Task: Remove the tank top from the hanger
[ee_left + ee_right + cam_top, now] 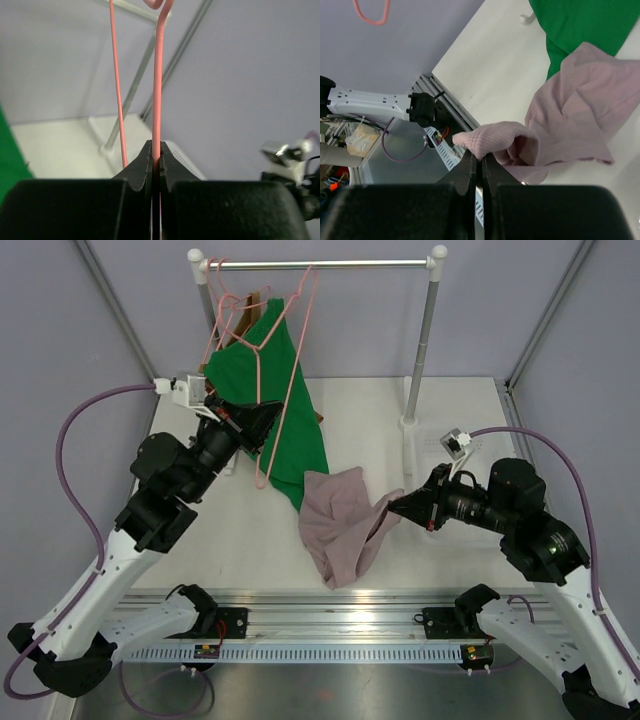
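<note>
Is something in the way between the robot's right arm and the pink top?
No, nothing visible. The right end effector is shut on a fold of the pink top, which rests on the table.

I'm gripping the pink hanger with the left end effector, the mauve tank top with the right end effector.

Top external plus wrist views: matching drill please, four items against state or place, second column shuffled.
Column one:
1. left gripper
2. right gripper
3. green garment
4. metal rail

Column two:
A. shut on the mauve garment
B. horizontal, highest thing at the back
C. shut on the pink hanger
D. hangs down at the back left

Pairs: 1-C, 2-A, 3-D, 4-B
</note>
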